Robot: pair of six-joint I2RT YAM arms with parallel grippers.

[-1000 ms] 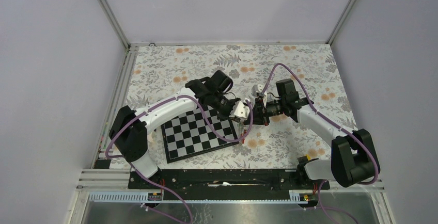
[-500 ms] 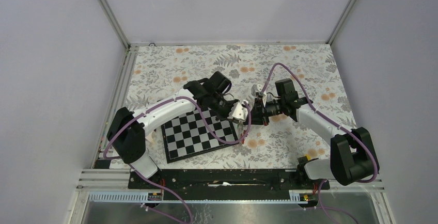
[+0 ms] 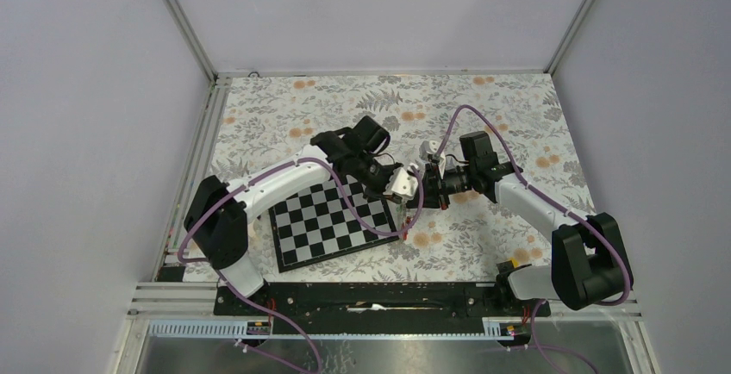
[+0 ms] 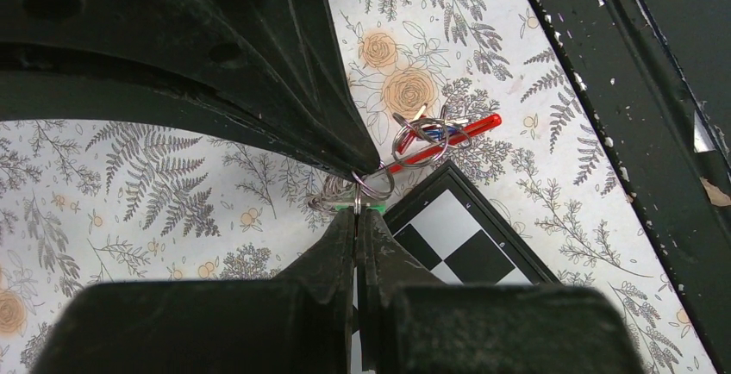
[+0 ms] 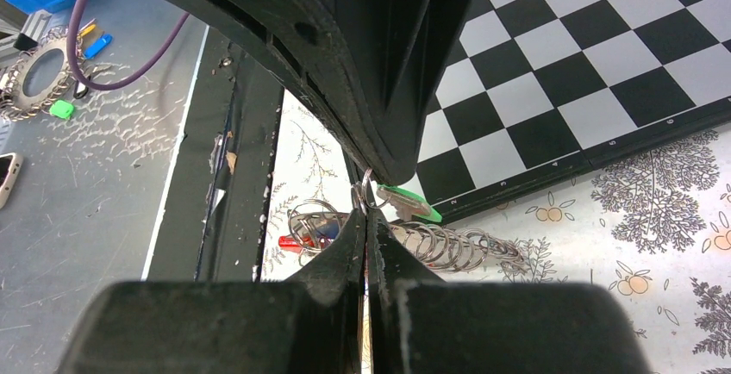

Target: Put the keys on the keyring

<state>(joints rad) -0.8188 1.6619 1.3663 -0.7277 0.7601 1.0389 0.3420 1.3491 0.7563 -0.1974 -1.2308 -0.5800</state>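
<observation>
My left gripper (image 4: 358, 212) and right gripper (image 5: 366, 219) meet tip to tip above the table, just past the chessboard's right corner (image 3: 379, 210). The left is shut on a small wire ring by a green-tagged key (image 4: 372, 208), which also shows in the right wrist view (image 5: 412, 202). The right is shut on that key's small wire ring (image 5: 365, 190). Below them hangs the keyring's red piece (image 4: 457, 127) with a blue key (image 4: 435, 133) and a tangle of wire rings (image 4: 422, 141). In the top view the grippers (image 3: 414, 188) hide what they hold.
The black-and-white chessboard (image 3: 332, 219) lies in front of the left arm. A row of linked wire rings (image 5: 452, 246) hangs above the flowered cloth beside its edge. A black rail (image 3: 371, 295) runs along the table's near edge. A small yellow object (image 3: 515, 261) sits by the right arm's base.
</observation>
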